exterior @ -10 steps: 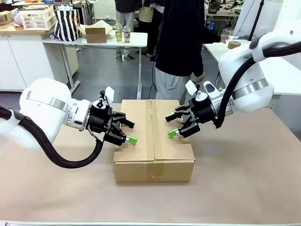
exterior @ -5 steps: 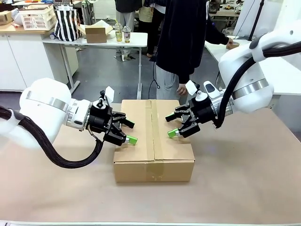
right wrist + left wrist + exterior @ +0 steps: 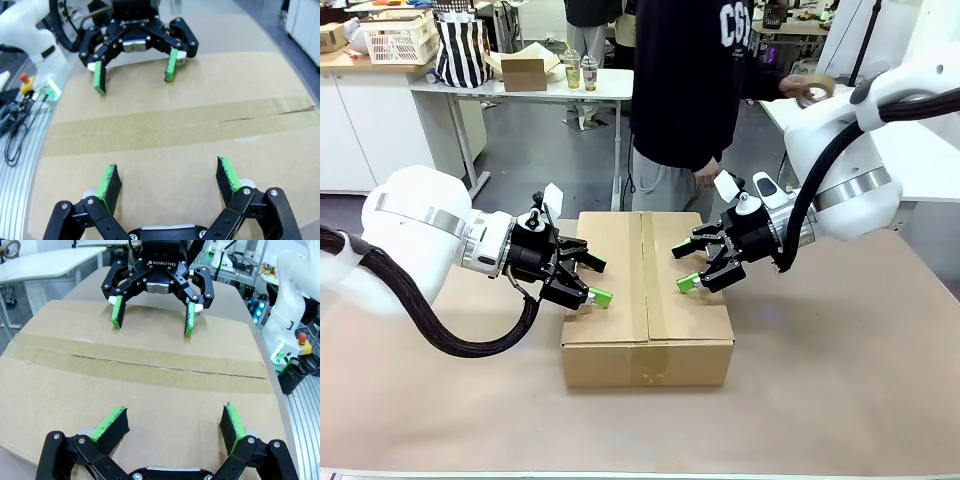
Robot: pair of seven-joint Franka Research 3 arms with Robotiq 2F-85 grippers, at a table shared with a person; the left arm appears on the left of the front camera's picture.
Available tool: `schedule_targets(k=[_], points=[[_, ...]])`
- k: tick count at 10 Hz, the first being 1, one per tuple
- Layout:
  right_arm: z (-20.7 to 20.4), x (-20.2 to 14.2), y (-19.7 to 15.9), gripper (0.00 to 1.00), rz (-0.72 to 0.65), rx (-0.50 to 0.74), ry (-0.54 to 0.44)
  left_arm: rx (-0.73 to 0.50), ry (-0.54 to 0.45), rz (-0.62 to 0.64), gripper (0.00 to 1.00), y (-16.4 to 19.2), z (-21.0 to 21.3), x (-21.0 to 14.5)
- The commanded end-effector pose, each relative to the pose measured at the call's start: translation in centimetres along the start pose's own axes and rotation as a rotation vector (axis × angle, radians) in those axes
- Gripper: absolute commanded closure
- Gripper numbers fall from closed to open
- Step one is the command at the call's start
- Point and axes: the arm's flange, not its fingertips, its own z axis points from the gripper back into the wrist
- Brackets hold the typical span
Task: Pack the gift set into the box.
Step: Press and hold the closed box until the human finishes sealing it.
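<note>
The box (image 3: 647, 300) stands in the middle of the table with its top flaps folded shut and a strip of brown tape (image 3: 140, 362) along the centre seam. My left gripper (image 3: 598, 282) hovers open over the lid's left half. Facing it, my right gripper (image 3: 682, 268) hovers open over the right half. In the left wrist view my own green pads (image 3: 172, 425) spread just above the cardboard (image 3: 150, 390), with the right gripper (image 3: 152, 315) opposite. The right wrist view mirrors this: my right gripper (image 3: 167, 185) open, the left gripper (image 3: 135, 70) beyond. The gift set is hidden.
A person in a dark top (image 3: 685, 80) stands at the far edge behind the box, holding a roll of tape (image 3: 813, 92) up at the right. The brown tabletop (image 3: 840, 370) lies bare around the box. Other tables stand farther back.
The person has shifted left behind the box and lifted the roll of tape off the side table. Both arms and the box have stayed still.
</note>
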Motion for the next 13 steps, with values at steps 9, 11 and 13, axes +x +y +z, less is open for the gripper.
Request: schedule_targets(k=[9,11,13], points=[[-0.20,-0.31,-0.12,0.00,-0.002,0.003,0.000,0.006,0.016,-0.003,0.00,-0.27,-0.04,-0.21],[-0.20,-0.31,-0.12,0.00,-0.002,0.003,0.000,0.006,0.016,-0.003,0.00,-0.27,-0.04,-0.21],[-0.20,-0.31,-0.12,0.00,-0.002,0.003,0.000,0.006,0.016,-0.003,0.00,-0.27,-0.04,-0.21]])
